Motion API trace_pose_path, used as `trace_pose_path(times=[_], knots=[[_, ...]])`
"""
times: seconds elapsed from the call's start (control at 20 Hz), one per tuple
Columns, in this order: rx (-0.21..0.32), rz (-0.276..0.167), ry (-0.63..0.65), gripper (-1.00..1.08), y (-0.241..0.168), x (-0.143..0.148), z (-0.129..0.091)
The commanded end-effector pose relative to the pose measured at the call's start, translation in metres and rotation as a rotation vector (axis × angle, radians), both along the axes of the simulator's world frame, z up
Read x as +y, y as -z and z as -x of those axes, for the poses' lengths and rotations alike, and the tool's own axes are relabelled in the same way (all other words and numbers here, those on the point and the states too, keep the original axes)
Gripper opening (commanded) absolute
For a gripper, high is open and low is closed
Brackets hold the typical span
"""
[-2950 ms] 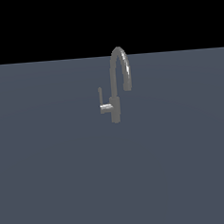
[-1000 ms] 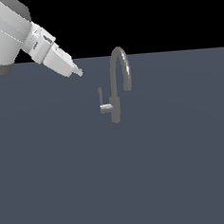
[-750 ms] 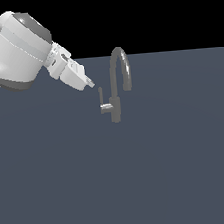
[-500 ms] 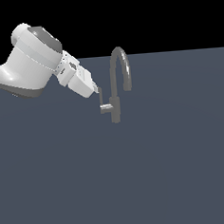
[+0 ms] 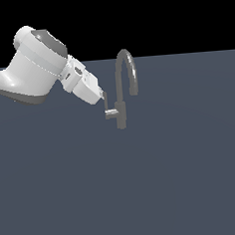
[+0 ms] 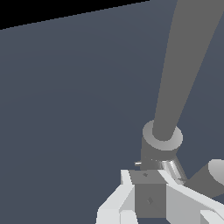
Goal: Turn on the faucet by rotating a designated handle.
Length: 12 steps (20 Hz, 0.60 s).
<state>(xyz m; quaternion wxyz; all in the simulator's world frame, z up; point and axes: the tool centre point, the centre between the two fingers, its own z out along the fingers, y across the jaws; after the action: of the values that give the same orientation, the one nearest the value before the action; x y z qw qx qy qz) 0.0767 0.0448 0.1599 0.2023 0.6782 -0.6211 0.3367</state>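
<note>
The faucet (image 5: 121, 117) is a slim grey gooseneck tap with a tall arched spout (image 5: 121, 72), standing on a dark grey surface. Its handle (image 5: 109, 113) is a short stub on the side toward the exterior view's left, with a thin rod (image 5: 104, 104) rising from it. My gripper (image 5: 101, 95) comes in from the exterior view's left, its narrow tip touching the top of the rod. The fingers look shut, with no gap showing. In the wrist view the white fingers (image 6: 127, 194) sit just short of the faucet body (image 6: 161, 146), and the handle is mostly hidden behind them.
The white arm (image 5: 35, 66) reaches in from the exterior view's left, above the flat dark grey surface (image 5: 145, 187). No other objects show in either view.
The arm has swung down and toward the exterior view's right, bringing the gripper tip from well clear of the faucet to the top of the handle rod. The handle has not visibly turned.
</note>
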Motion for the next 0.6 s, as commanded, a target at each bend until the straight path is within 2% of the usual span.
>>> trace_pose_path(times=[0.0, 0.55], knots=[[0.0, 0.0, -0.001, -1.0, -0.002, -0.001, 0.007], [0.0, -0.001, -0.001, -1.0, -0.01, -0.008, 0.039]])
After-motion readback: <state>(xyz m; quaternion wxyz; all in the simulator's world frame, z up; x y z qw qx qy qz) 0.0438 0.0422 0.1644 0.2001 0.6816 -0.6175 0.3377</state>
